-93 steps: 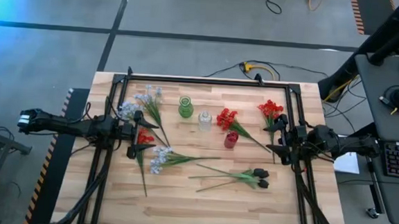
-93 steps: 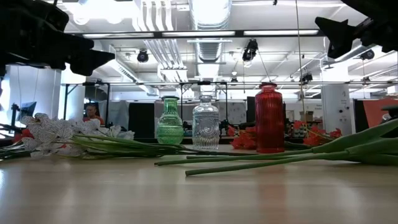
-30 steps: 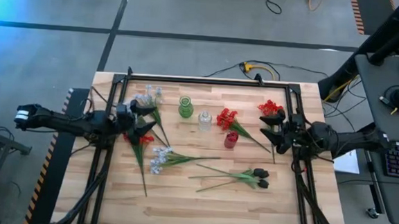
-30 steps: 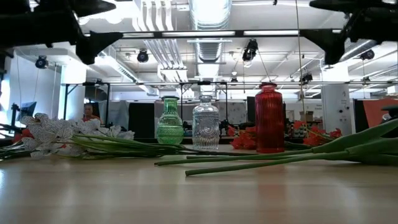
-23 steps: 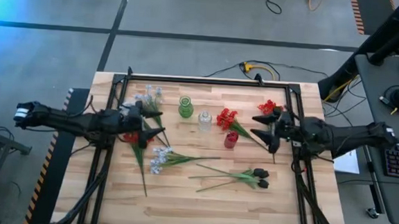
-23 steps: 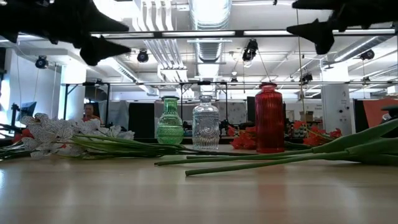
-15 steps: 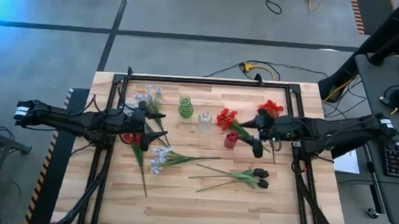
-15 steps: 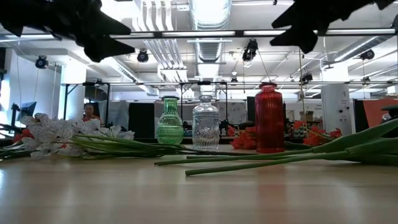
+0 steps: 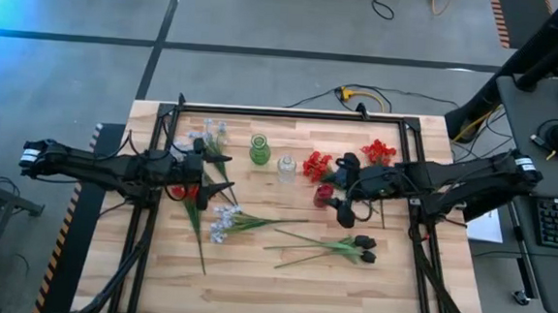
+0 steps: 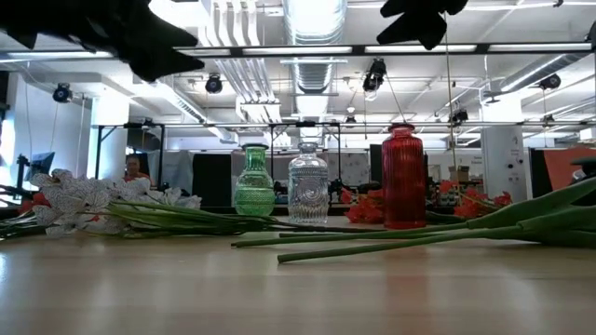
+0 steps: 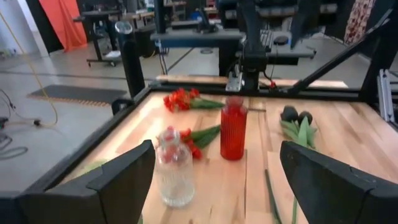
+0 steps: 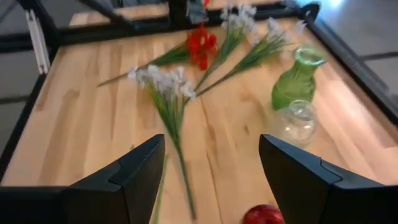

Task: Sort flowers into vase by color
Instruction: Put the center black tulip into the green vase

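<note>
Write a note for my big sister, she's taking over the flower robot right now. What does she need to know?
Left gripper: open, empty, over the left flowers.
Right gripper: open, empty, above the red vase.
Green vase, clear vase, red vase: all empty.
On the table: red flowers, blue-white flowers, dark buds.
Done: nothing sorted. Left: every flower.

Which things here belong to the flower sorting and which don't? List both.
Job:
red flowers
pale blue-white flowers
dark buds
green vase
clear vase
red vase

Lying about:
keyboard
floor cables
</note>
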Robot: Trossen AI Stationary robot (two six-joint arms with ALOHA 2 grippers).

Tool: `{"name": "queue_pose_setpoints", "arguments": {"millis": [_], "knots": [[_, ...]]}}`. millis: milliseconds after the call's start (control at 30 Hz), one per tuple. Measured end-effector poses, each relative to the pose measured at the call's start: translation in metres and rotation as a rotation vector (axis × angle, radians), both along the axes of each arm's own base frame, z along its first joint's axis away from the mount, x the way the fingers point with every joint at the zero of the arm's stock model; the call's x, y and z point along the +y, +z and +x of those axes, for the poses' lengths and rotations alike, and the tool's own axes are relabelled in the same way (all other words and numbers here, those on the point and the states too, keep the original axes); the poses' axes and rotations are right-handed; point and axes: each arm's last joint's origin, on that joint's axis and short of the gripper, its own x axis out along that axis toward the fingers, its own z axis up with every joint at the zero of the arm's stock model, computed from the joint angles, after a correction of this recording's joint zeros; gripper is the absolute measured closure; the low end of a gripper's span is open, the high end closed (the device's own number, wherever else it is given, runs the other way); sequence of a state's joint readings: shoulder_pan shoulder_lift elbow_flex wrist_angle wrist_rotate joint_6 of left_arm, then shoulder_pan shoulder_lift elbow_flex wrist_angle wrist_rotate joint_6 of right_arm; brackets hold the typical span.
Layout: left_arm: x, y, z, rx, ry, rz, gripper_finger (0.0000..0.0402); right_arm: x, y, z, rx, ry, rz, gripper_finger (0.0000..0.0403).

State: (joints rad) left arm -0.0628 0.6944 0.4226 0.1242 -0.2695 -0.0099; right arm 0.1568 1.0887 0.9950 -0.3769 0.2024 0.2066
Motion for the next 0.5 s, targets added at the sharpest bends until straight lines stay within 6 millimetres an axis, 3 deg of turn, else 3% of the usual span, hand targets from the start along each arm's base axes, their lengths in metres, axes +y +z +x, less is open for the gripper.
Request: {"name": "queue_pose_setpoints", "arguments": {"millis": [300, 500], "knots": [[0.000, 0.021, 0.004, 0.019, 0.019, 0.009, 0.0074, 0.007, 0.023, 0.022, 0.140, -0.116, 0.138, 0.0158], [0.006, 0.034, 0.005, 0.042, 0.220, -0.026, 0.0074, 0.004, 0.031, 0.028, 0.340, -0.300, 0.189, 0.0158]]}}
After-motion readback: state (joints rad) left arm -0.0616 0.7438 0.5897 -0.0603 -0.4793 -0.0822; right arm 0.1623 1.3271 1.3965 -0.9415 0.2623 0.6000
